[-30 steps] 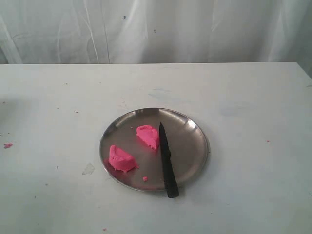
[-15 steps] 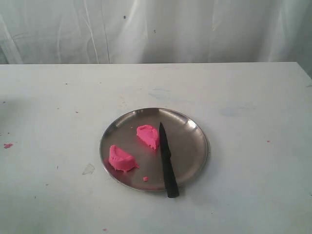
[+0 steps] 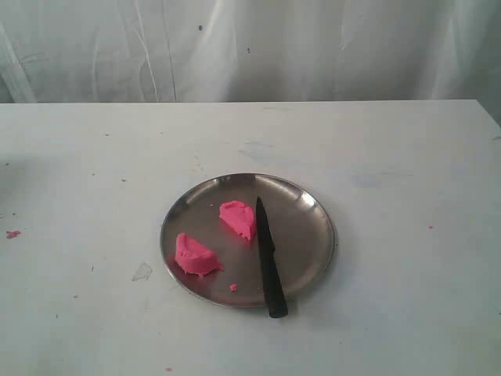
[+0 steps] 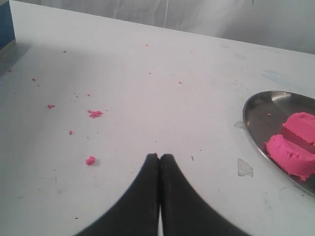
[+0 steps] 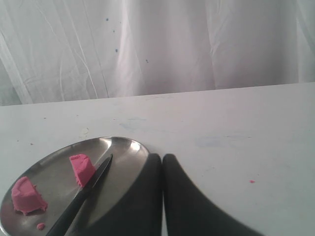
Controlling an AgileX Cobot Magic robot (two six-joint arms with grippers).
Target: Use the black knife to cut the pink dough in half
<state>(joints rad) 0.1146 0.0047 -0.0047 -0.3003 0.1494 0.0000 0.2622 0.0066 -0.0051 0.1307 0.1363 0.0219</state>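
The pink dough lies in two wedge-shaped halves on the round steel plate (image 3: 313,235): one half (image 3: 237,218) near the middle, the other (image 3: 193,256) at the plate's front left. The black knife (image 3: 268,262) rests beside the middle half, its tip pointing away and its handle over the plate's front rim. Neither arm shows in the exterior view. My left gripper (image 4: 159,156) is shut and empty over bare table, with the plate (image 4: 256,105) and both halves (image 4: 291,156) off to its side. My right gripper (image 5: 162,157) is shut and empty next to the plate (image 5: 128,147) and knife (image 5: 81,194).
Pink crumbs (image 4: 90,160) are scattered on the white table near the left gripper; one crumb (image 3: 233,287) lies on the plate. A blue object (image 4: 6,24) stands at the table's far edge in the left wrist view. A white curtain hangs behind the table.
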